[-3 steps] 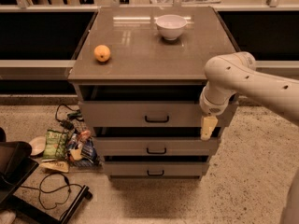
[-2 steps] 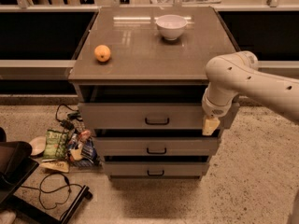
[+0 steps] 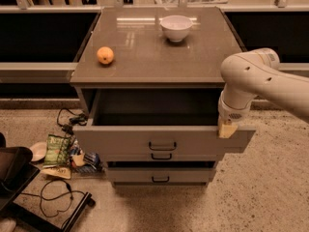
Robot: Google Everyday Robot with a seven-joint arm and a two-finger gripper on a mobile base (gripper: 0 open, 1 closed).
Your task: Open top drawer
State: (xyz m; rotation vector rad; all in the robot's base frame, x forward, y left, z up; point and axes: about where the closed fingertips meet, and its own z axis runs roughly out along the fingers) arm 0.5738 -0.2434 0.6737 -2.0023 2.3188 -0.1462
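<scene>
Drawer [image 3: 161, 141], topmost, well out below bench [image 3: 145, 57] top, box interior exposed, tool [image 3: 227, 128] at front's upper right corner, open or closed impossible to tell; opening step judged all but finished, next calling for short last pull or clean release without nudging it shut.

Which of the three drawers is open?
The top drawer, pulled out, interior showing; both lower drawers sit further back. The pincer is at its right front corner.

The one camera looks steeply down from in front of the cabinet [image 3: 154, 47], fairly near, facing the top drawer [image 3: 161, 140], with the gripper [image 3: 227, 128] between three and four o'clock.
</scene>
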